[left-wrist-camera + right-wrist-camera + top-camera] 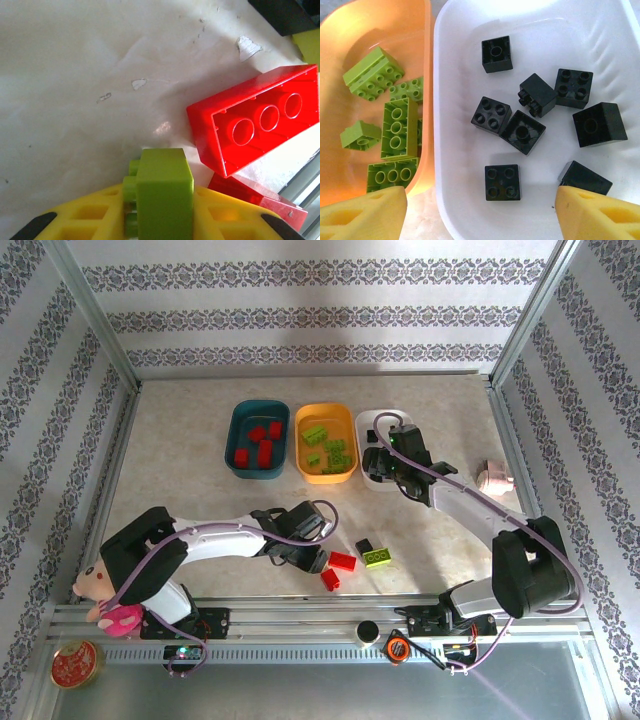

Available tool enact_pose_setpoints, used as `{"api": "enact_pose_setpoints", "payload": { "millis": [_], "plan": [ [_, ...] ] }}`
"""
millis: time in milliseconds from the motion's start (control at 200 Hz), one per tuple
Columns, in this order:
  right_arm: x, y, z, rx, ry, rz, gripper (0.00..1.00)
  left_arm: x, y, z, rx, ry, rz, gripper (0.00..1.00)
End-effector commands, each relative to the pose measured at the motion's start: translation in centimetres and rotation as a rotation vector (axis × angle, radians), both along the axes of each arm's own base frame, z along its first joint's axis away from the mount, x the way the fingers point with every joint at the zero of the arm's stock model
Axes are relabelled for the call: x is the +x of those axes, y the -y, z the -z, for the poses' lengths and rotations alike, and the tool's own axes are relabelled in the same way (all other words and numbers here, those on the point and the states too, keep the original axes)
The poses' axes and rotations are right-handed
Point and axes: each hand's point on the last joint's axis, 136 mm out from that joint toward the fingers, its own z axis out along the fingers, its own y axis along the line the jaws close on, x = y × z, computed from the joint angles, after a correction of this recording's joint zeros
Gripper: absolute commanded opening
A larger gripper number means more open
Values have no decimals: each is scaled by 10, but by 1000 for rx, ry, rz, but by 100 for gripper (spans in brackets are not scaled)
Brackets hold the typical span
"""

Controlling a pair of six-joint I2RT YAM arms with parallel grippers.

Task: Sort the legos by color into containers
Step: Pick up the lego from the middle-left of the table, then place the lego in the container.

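Observation:
My left gripper [316,556] [160,220] is shut on a small lime green lego [165,192] just above the table. Beside it lie a long red lego [260,117] [342,561] and a second red one [257,200] [330,579]. A black lego [364,546] and a lime one [378,557] sit a little to the right. My right gripper [392,466] [480,210] hangs open over the white tray [460,150] [371,420], which holds several black legos [502,182]. The orange-yellow tray [325,412] [427,60] holds several lime legos [397,127]. The dark teal tray [240,425] holds several red ones [264,452].
A pink-dressed doll [100,595] and a round red tin [75,665] sit at the near left by the left arm's base. A small pink object [493,478] lies at the right wall. Metal frame posts border the table on both sides.

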Motion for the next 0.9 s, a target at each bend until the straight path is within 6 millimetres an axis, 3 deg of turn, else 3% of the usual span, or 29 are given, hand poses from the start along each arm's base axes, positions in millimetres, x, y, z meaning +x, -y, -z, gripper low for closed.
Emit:
{"api": "enact_pose_setpoints", "payload": {
  "millis": [0, 155, 340, 495, 590, 695, 894],
  "plan": [
    [-9, 1, -2, -26, 9, -8, 78, 11, 4, -22, -40, 79, -16, 30],
    [-20, -6, -9, -19, 28, -35, 78, 46, -14, -53, -87, 180, -131, 25],
    [-44, -11, -15, -17, 46, -66, 78, 122, -32, -108, -192, 334, -315, 25],
    [-68, -12, -13, -32, 40, -95, 78, 188, -33, -133, -229, 407, -413, 25],
    [-83, -13, -13, -31, 34, -123, 78, 224, -31, -135, -231, 414, -457, 25],
    [-99, -17, -14, -36, 23, -165, 79, 258, -27, -121, -193, 384, -480, 25],
    [-129, -29, -8, -45, -10, -255, 79, 302, -23, -95, -142, 337, -518, 30]
  ]
}}
